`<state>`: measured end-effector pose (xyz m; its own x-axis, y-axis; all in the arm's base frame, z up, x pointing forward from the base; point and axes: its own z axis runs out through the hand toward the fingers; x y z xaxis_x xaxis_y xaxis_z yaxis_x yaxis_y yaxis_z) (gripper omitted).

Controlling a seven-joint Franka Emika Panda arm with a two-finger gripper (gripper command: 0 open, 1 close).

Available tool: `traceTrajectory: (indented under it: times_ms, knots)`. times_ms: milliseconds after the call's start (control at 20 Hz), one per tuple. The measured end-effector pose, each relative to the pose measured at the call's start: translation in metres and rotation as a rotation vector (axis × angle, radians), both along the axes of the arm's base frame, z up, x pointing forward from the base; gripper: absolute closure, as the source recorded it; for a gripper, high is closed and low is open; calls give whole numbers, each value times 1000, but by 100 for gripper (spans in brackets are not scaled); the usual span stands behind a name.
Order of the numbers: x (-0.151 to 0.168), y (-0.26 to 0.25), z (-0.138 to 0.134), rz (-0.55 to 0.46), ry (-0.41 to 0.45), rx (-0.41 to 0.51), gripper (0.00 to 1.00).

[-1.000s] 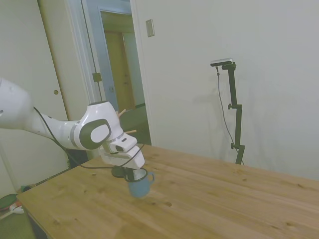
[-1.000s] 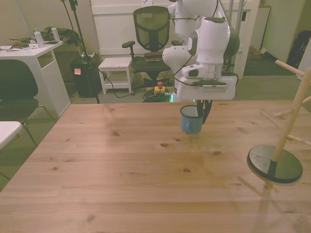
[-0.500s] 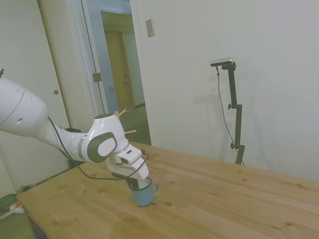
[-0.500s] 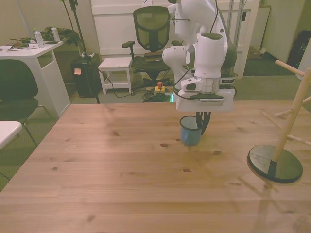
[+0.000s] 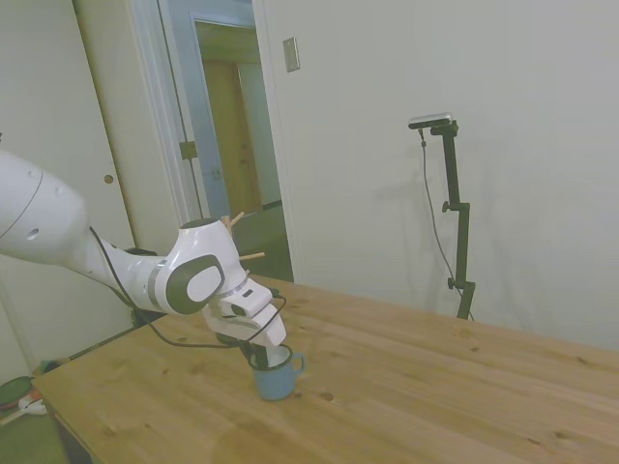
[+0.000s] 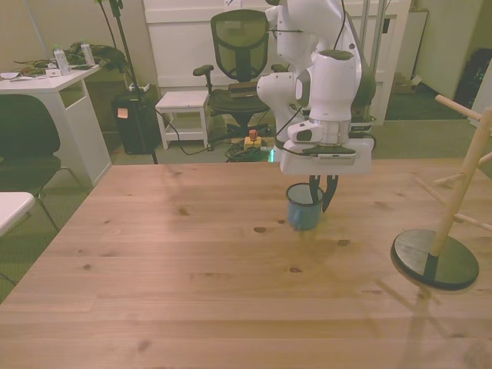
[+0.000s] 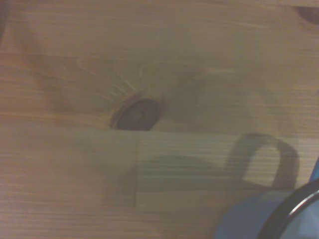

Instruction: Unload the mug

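The light-blue mug (image 6: 303,216) stands upright on the wooden table (image 6: 192,292), handle toward the front camera. My gripper (image 6: 323,201) hangs just above the mug's rim on the front view's right, its dark fingers slightly spread around the rim wall and open. In the side view the mug (image 5: 274,377) sits under the gripper (image 5: 261,356), handle pointing right. The wrist view shows a blurred edge of the mug (image 7: 279,219) and its shadow on the wood.
A wooden branched stand (image 6: 455,192) on a dark round base (image 6: 434,260) stands at the front view's right edge of the table. Beyond the table are an office chair (image 6: 240,54), a white stool (image 6: 183,104) and a white desk (image 6: 54,100).
The mug came down onto the table and stays there. The gripper's fingers have spread and the hand has come down.
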<state>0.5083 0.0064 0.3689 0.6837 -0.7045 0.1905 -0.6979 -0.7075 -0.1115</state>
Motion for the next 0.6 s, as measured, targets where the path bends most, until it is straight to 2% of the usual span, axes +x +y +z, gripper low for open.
traceTrajectory:
  times_ms: [150,250,400,600]
  knots:
    - [-5,-2,11,-5,8,-4,0]
    - [-14,-2,28,-9,23,-12,0]
    - [-35,-3,66,-12,5,-28,0]
    - [-56,6,120,-5,-64,-43,0]
